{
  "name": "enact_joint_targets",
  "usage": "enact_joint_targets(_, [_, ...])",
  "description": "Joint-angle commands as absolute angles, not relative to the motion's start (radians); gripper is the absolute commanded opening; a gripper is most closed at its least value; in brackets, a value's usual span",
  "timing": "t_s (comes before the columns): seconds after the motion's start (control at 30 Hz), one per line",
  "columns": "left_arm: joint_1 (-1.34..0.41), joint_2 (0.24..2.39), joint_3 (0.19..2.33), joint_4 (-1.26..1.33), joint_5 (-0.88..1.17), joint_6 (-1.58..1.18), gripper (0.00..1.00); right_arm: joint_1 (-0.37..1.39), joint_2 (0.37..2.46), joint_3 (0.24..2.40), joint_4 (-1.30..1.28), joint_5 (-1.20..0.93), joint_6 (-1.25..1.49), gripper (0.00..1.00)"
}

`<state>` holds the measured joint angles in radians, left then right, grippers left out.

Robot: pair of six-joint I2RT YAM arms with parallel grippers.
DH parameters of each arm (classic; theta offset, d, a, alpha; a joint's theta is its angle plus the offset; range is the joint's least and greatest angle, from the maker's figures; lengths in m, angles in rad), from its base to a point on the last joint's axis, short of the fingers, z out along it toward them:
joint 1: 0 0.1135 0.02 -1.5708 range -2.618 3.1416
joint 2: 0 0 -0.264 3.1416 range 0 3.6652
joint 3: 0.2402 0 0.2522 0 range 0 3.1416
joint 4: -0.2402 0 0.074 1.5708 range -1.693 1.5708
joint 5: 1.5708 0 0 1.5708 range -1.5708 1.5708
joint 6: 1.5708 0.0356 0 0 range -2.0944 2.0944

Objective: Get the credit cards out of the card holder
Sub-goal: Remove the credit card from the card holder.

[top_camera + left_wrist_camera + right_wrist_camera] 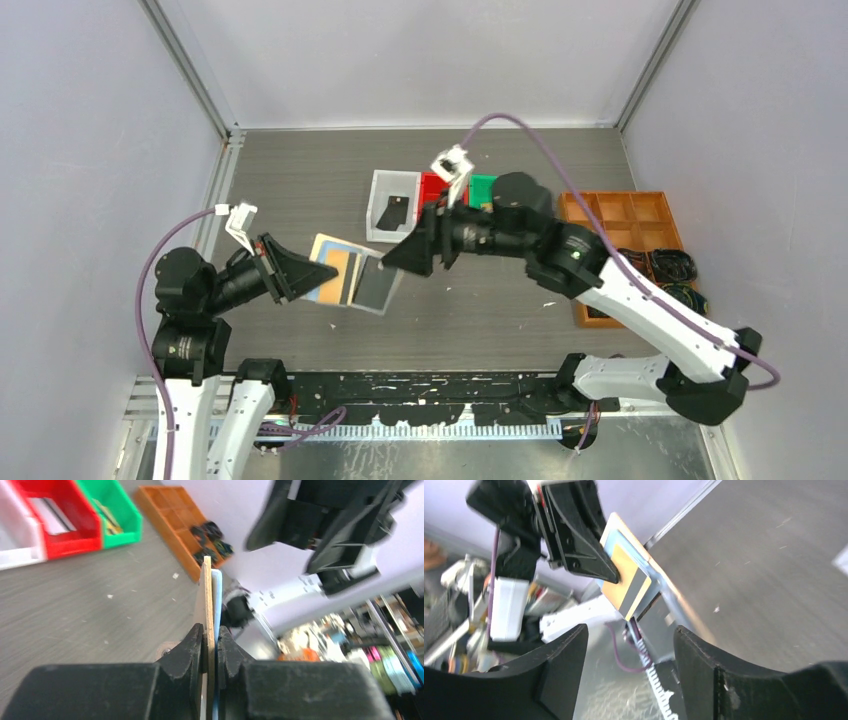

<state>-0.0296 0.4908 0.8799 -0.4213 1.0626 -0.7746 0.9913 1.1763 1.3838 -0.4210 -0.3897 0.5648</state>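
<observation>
My left gripper (305, 272) is shut on the beige card holder (330, 243) and holds it open above the table. In the left wrist view the holder (207, 590) stands edge-on between my shut jaws (210, 637). A gold card with a dark stripe (345, 273) sticks out of the holder, beside a shiny grey sleeve (378, 286). My right gripper (392, 262) is open and empty, just right of the sleeve's edge. The right wrist view shows the gold card (626, 580) ahead of my open right gripper (629, 652). A black card (392, 213) lies in the white bin.
A white bin (378, 185), a red bin (432, 186) and a green bin (483, 187) stand at the back middle. An orange compartment tray (625, 212) with dark cables in it is at the right. Grey walls enclose the table.
</observation>
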Motion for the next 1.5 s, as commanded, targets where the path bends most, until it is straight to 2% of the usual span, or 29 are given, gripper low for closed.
enact_joint_targets(0.0, [-0.025,0.516,0.888,-0.443,0.755,-0.722,0.00,0.916,1.054,1.349,-0.310,-0.266,0.672,0.70])
enact_joint_targets(0.1, [-0.025,0.527,0.895,-0.463,0.664,-0.718,0.00,0.916,1.062,1.327,-0.277,-0.282,0.720,0.71])
enact_joint_targets(0.2, [-0.025,0.540,0.894,-0.439,0.716,-0.746,0.00,0.916,1.105,1.277,-0.168,-0.375,0.801,0.70])
enact_joint_targets(0.37, [-0.025,0.532,0.878,-0.351,0.809,-0.841,0.00,0.916,1.203,1.190,0.094,-0.523,0.965,0.61])
enact_joint_targets(0.53, [-0.025,0.538,0.871,-0.247,0.893,-0.956,0.00,0.917,1.255,1.153,0.261,-0.601,1.056,0.57])
enact_joint_targets(1.03, [-0.025,0.572,0.895,-0.154,0.947,-1.088,0.00,0.917,1.320,1.132,0.406,-0.658,1.143,0.49])
enact_joint_targets(1.47, [-0.024,0.566,0.913,-0.141,0.954,-1.111,0.00,0.917,1.270,1.109,0.312,-0.643,1.075,0.48])
